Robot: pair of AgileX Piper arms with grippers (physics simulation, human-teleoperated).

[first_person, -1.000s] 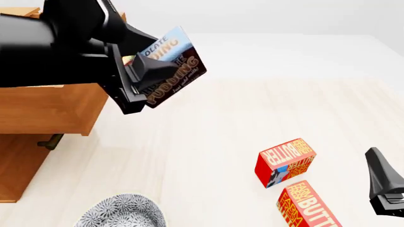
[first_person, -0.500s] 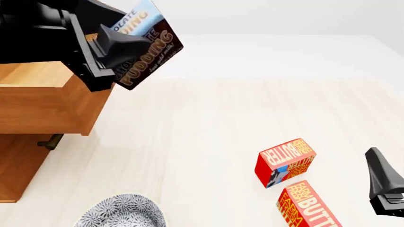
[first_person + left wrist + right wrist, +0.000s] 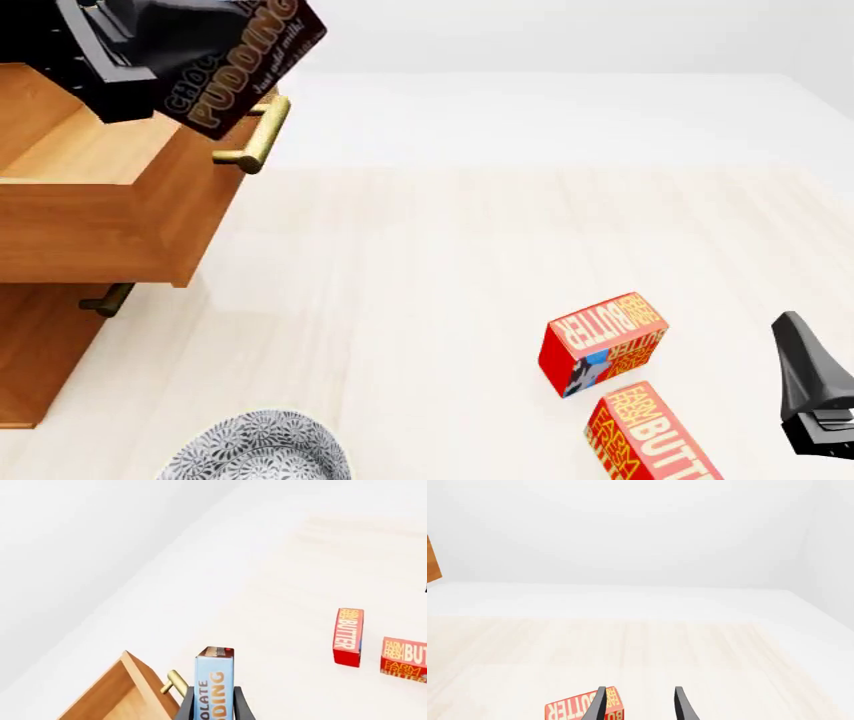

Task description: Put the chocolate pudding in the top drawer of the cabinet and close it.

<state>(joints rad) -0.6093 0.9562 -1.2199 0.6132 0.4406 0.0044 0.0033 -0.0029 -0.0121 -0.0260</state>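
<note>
Near edge, front view: patterned bowl [image 3: 263, 448] at bottom left, right gripper [image 3: 811, 395] at bottom right, low near the table [image 3: 441, 270]. Its jaws are spread w/ nothing between; in the right wrist view the fingers [image 3: 599, 706] frame bare table, one butter box [image 3: 584, 708] just beside the left finger, not gripped.

Mid table: two butter boxes [image 3: 603, 342] [image 3: 650, 436] lie close together, left of the right gripper.

Further back on the left: cabinet [image 3: 40, 360], lower drawer shut, top drawer [image 3: 94, 220] pulled out, brass handle [image 3: 256, 135] facing right.

Pudding [image 3: 238, 62] is up in the air over the drawer's front right corner, tilted, lettering showing, not yet inside. Left gripper [image 3: 127, 45] pinches it: jaws pressed on its two flat faces, box sticking out past the fingertips. Left wrist view shows the same: pudding [image 3: 215, 684] edge-on btwn the fingers [image 3: 187, 706], drawer wall [image 3: 113, 692] and handle [image 3: 173, 682] just beside it.
</note>
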